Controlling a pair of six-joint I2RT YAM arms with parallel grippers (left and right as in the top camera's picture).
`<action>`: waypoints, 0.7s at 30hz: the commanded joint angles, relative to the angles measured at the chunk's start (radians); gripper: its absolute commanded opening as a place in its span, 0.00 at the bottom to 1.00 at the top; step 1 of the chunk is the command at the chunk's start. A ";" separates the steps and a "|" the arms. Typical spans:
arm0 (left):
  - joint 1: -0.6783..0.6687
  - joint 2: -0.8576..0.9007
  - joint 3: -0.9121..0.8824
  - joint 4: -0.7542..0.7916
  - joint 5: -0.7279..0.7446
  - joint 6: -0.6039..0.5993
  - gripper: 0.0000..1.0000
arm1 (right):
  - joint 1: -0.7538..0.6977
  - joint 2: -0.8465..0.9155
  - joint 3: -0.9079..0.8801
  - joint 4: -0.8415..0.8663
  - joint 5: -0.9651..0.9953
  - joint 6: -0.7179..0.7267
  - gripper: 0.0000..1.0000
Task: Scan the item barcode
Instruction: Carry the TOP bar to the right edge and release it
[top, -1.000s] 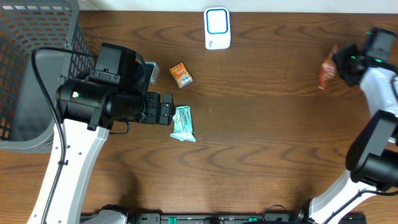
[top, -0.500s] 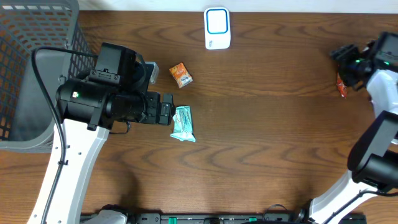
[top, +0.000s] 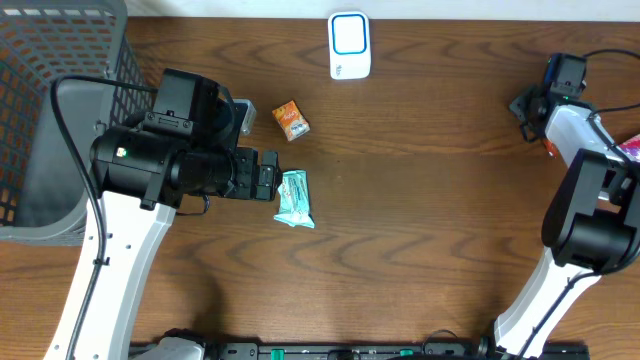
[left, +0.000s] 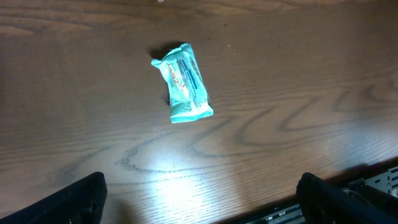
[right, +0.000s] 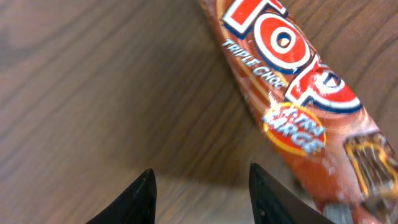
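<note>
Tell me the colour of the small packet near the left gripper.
The packet is teal, clearest in the left wrist view.

Even, bright light, with glare on the table (left: 163, 180) under the left wrist camera.

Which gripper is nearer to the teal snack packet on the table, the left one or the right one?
Left. The left gripper is high above the teal packet. The right gripper is far across the table, next to the red chocolate bar.
</note>
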 joint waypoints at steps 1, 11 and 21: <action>-0.002 0.004 -0.004 -0.005 -0.003 0.014 0.98 | -0.021 0.019 0.004 0.038 0.060 -0.034 0.43; -0.002 0.004 -0.004 -0.004 -0.003 0.014 0.98 | -0.071 0.075 0.004 0.046 0.122 -0.051 0.01; -0.002 0.004 -0.004 -0.005 -0.003 0.014 0.98 | -0.173 0.053 0.014 -0.072 0.190 -0.059 0.01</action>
